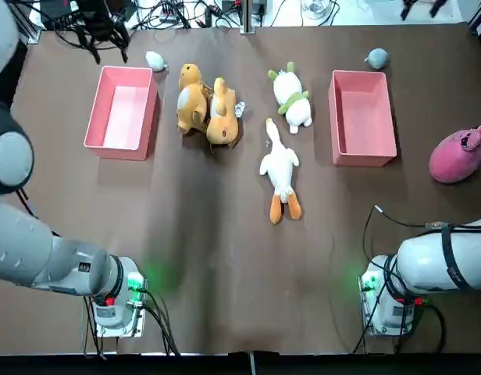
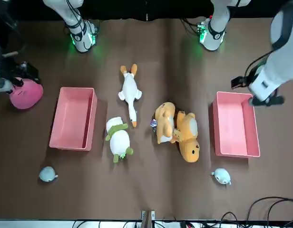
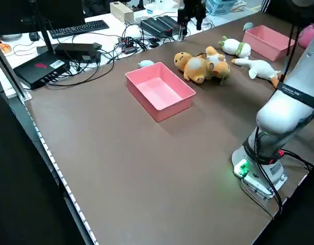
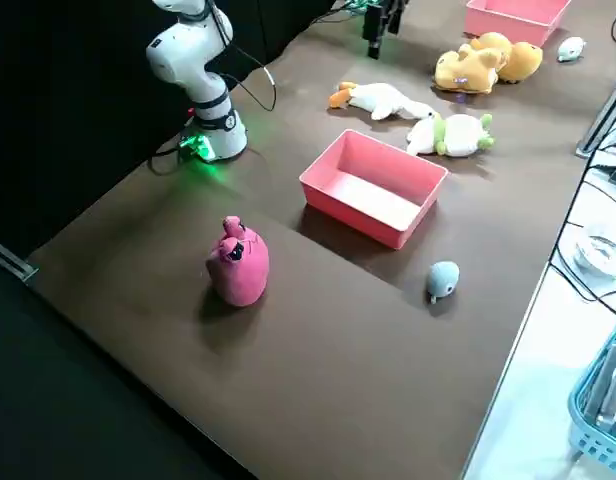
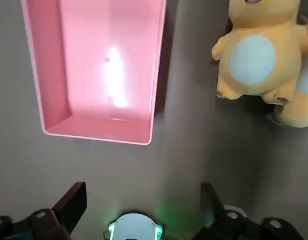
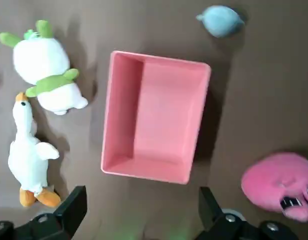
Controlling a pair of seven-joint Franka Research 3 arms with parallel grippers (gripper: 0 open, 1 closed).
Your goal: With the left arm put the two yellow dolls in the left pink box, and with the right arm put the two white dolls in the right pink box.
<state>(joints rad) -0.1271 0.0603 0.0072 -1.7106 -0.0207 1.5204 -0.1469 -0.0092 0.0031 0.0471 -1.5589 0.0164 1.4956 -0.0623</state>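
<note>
The two yellow dolls, a golden one (image 1: pixel 191 97) and a tan-orange one (image 1: pixel 222 114), lie touching each other just right of the left pink box (image 1: pixel 95 117). The white dolls lie between the boxes: a stubby one with green ears (image 1: pixel 292 98) and a long-necked goose (image 1: pixel 279 167). The right pink box (image 1: pixel 336 117) holds nothing. My left gripper (image 5: pixel 141 192) hangs open high over the left pink box (image 5: pixel 159 65), with the golden doll (image 5: pixel 256 55) beside it. My right gripper (image 6: pixel 141 195) is open high above the right pink box (image 6: pixel 119 120).
A pink plush (image 1: pixel 457 154) sits at the table's right edge. Small grey-white lumps lie at the far corners of the boxes (image 1: pixel 155 60) (image 1: pixel 376 57). Both arm bases (image 1: pixel 115 301) (image 1: pixel 389 301) stand at the near edge. Cables and a keyboard lie beyond the far edge.
</note>
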